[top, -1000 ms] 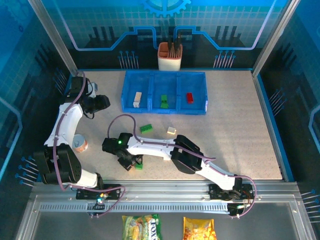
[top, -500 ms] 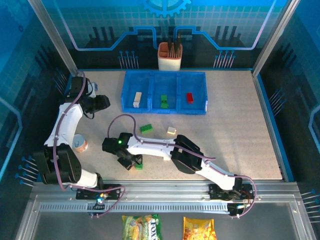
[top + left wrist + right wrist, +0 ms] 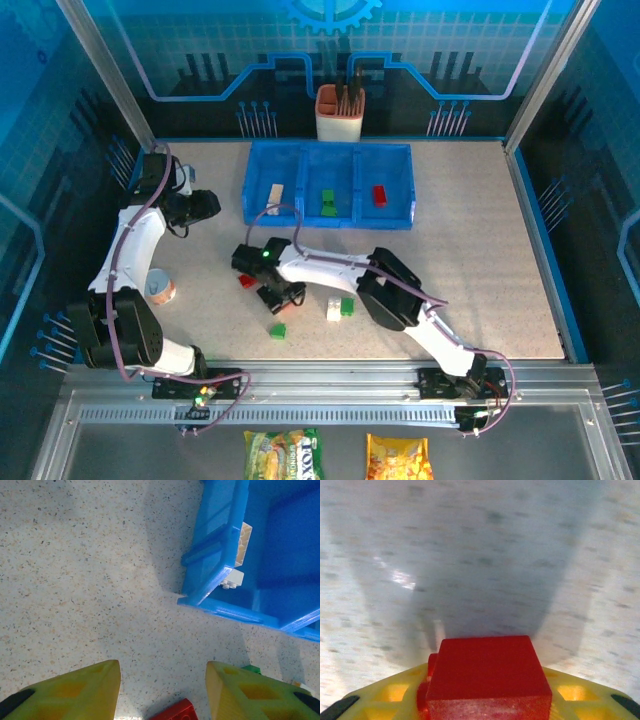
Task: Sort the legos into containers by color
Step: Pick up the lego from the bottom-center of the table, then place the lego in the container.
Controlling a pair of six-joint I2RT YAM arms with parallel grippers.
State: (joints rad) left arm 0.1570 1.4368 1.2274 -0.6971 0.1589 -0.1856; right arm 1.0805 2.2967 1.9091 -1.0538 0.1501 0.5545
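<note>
Speckled surface [image 3: 480, 250] looks a bit different from a second ago, so quick update. The blue three-bin tray [image 3: 412, 190] in the upper middle of the overhead frame hasn't changed. It has a cream brick [image 3: 275, 196] in the left bin, a green piece [image 3: 327, 202] in the middle and a red piece [image 3: 379, 195] on the right.

The big change is the right arm [image 3: 330, 268]. It was stretched low, left of centre, over a small green brick [image 3: 278, 330], and now it has moved a little toward the tray. The right pincer [image 3: 283, 296] squeezed in over that same second. Its own camera shows it clenched on a red brick [image 3: 487, 675], with the surface behind all blurry. So red is the one in hand, and my guess is it's headed for the right-hand bin.

That green brick lies where it was, untouched. The move also uncovered a white brick [image 3: 333, 312] with a second green brick [image 3: 347, 306] right beside it, so plenty is left to sort.

The left pincer [image 3: 162, 680] is parked by the tray's left corner, released, with nothing between its fingers.
</note>
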